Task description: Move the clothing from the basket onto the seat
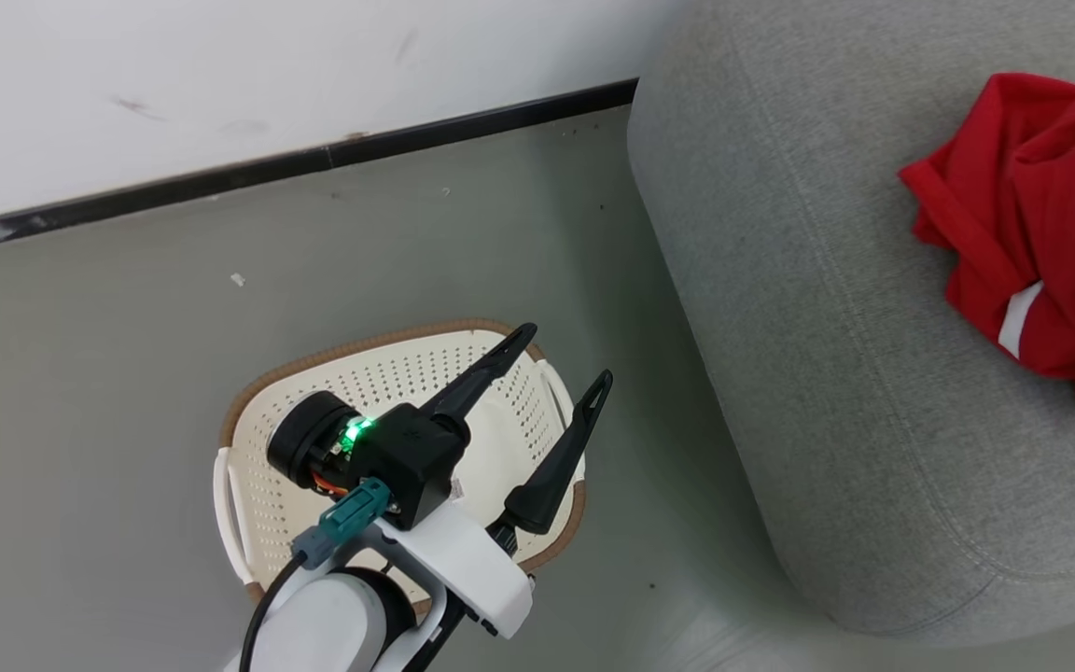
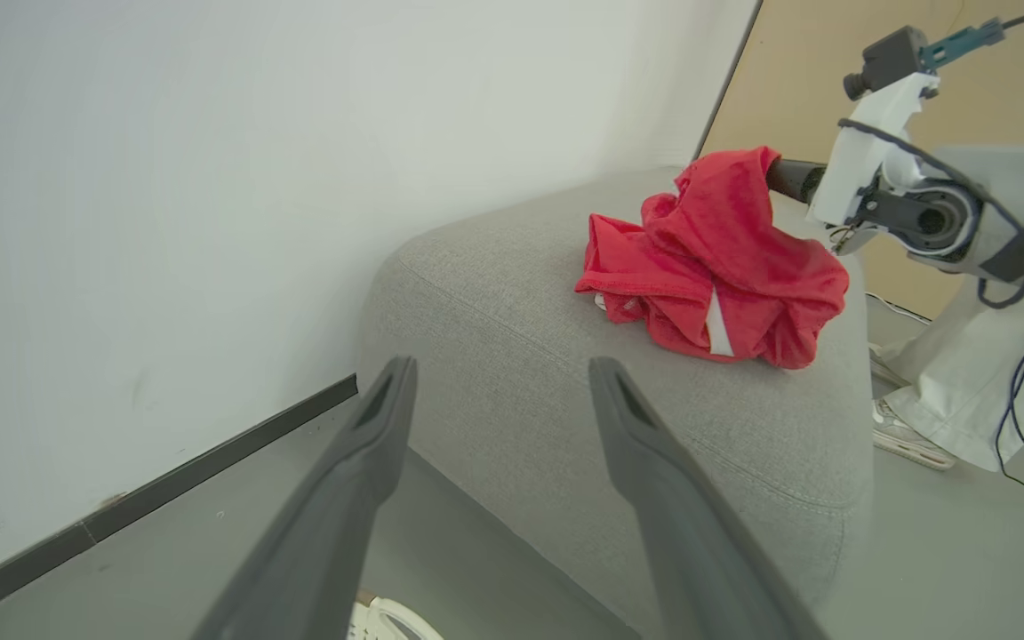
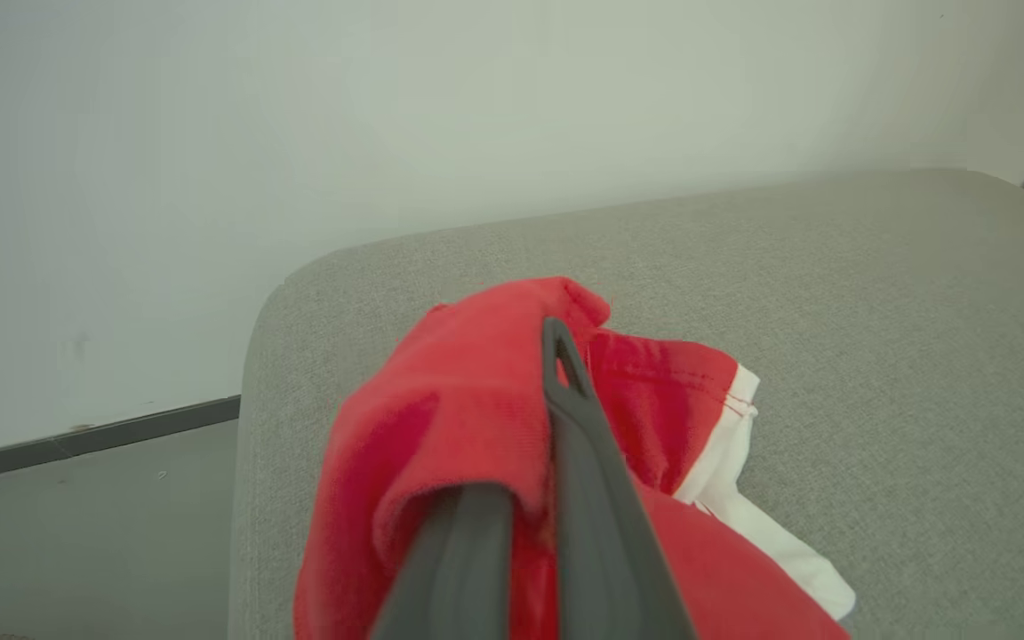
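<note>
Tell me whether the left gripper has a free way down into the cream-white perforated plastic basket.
Probably yes: the open left gripper hangs above the basket, with nothing visible between them.

Clothing [image 1: 1023, 215] is showing bright red with white stripes and trim. Seat [image 1: 827, 327] is looking plain woven grey. Basket [image 1: 360, 378] is coming across cream-white, dotted with holes, brown rim. Left pincer [image 1: 564, 355] is looking black, green light glowing behind it. Floor [image 1: 127, 373] is reading grey-green, wall [image 1: 220, 75] white, baseboard [image 1: 295, 163] black.

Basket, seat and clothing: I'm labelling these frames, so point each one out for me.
basket [image 1: 388, 373], head view, perforated far wall.
seat [image 1: 780, 327], head view, bare grey top.
clothing [image 2: 725, 258], left wrist view, crumpled red middle.
</note>
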You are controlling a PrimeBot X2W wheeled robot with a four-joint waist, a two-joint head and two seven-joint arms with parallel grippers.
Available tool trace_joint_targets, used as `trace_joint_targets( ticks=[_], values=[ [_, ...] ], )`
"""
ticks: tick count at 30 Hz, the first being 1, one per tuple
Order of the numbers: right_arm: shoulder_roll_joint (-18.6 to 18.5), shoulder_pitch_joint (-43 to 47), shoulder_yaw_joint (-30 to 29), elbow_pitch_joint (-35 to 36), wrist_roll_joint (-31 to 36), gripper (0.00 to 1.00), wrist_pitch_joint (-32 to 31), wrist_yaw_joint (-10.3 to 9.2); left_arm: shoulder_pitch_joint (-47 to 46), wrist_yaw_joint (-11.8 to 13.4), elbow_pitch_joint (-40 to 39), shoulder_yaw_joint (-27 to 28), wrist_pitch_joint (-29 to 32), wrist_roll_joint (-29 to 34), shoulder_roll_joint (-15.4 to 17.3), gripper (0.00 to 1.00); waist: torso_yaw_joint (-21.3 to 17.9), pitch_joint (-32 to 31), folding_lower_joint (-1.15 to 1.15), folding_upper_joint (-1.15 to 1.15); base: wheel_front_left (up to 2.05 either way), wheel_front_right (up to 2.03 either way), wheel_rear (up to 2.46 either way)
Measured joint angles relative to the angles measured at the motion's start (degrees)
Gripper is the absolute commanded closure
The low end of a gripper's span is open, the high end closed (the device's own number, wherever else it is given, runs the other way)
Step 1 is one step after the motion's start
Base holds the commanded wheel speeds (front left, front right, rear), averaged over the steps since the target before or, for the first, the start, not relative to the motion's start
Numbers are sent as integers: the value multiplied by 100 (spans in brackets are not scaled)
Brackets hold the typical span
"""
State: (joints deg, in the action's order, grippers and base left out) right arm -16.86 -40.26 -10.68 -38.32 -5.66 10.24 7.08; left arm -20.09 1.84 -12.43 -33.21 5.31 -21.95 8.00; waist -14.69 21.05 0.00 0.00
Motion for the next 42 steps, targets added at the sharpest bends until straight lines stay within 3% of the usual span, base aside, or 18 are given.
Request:
trace_joint_targets(
  ticks=[14,17,19,20,22,34,42],
  values=[
    [-32,-5,-304,-520,164,98,287,0,-244,-125,87,26,-2,-13,25,0,218,364,0,0,0,0,0],
    [64,-2,-253,-531,158,60,343,0,-279,-159,131,29,-8,-23,41,0,165,354,0,0,0,0,0],
    [71,9,-242,-524,140,51,357,0,-280,-209,160,20,-9,-49,36,0,126,339,0,0,0,0,0],
    [78,11,-231,-523,114,29,367,0,-281,-211,182,18,-9,-67,40,0,105,329,0,0,0,0,0],
    [91,14,-204,-521,89,0,389,0,-281,-250,226,13,-9,-73,52,0,62,308,0,0,0,0,0],
    [87,391,-144,-434,-40,0,394,0,-280,-258,423,110,-89,-260,56,0,-243,135,0,0,0,0,0],
    [73,738,-78,225,-90,0,396,0,-243,-196,621,417,-245,-301,122,0,-470,-46,0,0,0,0,0]
  ],
)
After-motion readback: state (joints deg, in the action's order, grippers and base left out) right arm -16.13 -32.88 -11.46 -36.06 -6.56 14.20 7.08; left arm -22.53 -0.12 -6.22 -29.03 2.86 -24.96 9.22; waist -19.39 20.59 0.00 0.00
